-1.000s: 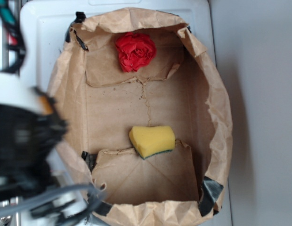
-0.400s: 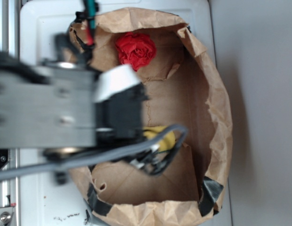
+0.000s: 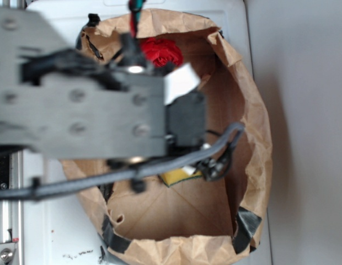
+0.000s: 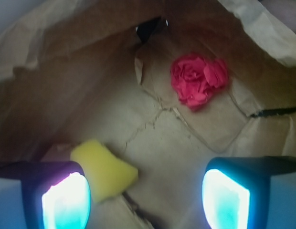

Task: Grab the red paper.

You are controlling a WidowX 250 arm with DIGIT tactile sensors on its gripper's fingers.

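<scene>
Over the paper bag (image 4: 67, 71), your gripper (image 4: 145, 200) is hovering, jaws apart and empty.
You are risking the yellow sponge (image 4: 104, 168) at lower left; the red paper (image 4: 198, 78) is lying upper right.

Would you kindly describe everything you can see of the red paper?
The red paper is a crumpled bright red ball with soft, rose-like folds, looking like thin tissue. It lies on the creased floor of the brown paper bag, near the far wall. Nothing touches it but the bag. In the exterior view the arm hides part of it. The hand is open, apart from it, nearer the yellow sponge.
</scene>
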